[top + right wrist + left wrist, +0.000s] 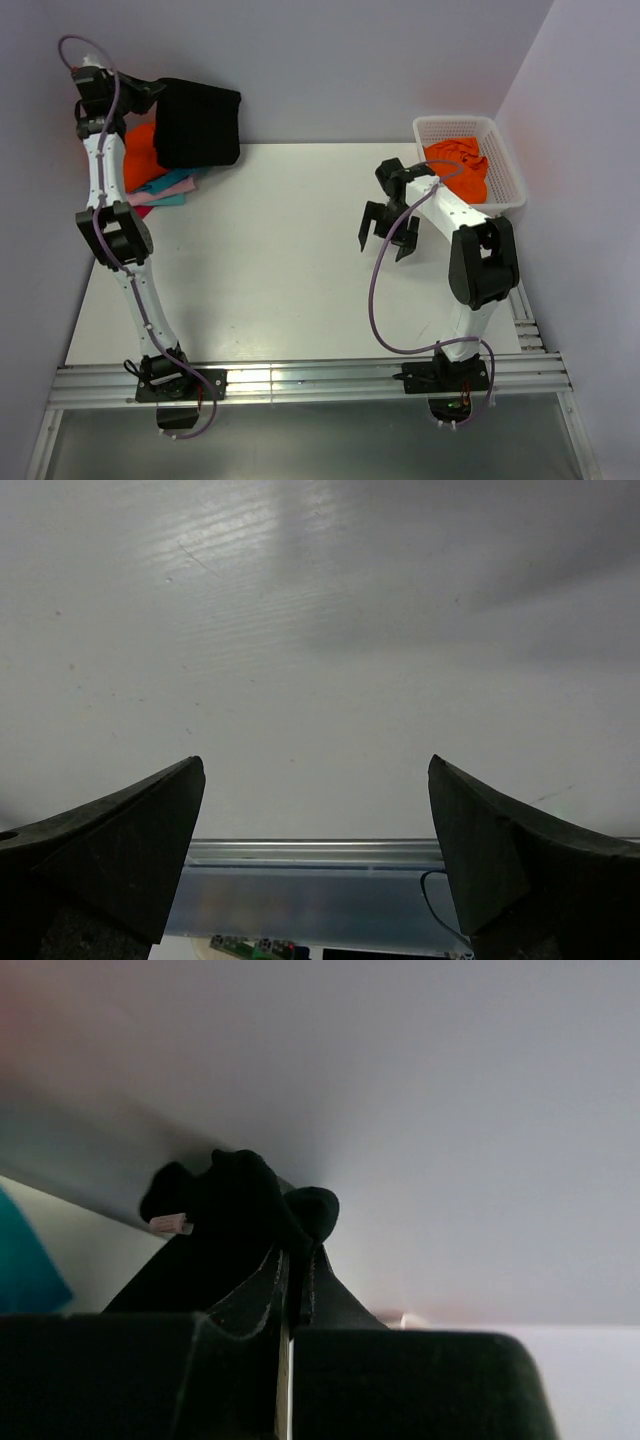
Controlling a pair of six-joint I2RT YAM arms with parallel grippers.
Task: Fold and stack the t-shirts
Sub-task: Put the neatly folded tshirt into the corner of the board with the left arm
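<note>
— White table (pixel 300 250), pale walls round it, one metal rail (pixel 300 380) along the near edge. How many arms do you count?

— Two, both fixed at that rail. The left arm (pixel 125 240) reaches up into the far-left corner. The right arm (pixel 470 250) bends over the right half of the table.

— And the shirts?

— One black shirt (pixel 198 122), hanging from the left gripper (pixel 152 95). Its fingers are pressed together on a bunched edge of the cloth. From the wrist you can see the fold squeezed up between them, with one small white tag (pixel 170 1224) poking out beside it.

— Is it off the table?

— Its top is raised against the back wall. Its lower edge hangs over the pile in that corner, but I can't tell whether it touches.

— What's in the pile?

— Four colours: one orange shirt (pixel 140 150), one pink shirt (pixel 175 182), two teal shirts (pixel 168 199) and one magenta shirt (pixel 140 211) nearest us. They lie overlapping.

— The basket?

— One white basket (pixel 455 121) in the far-right corner, with one orange heap (pixel 462 165) inside. One shirt or several, I can't say.

— The other gripper?

— The right gripper (pixel 390 232) is spread wide with nothing between its fingers. It points down over bare table, just left of the basket.
</note>
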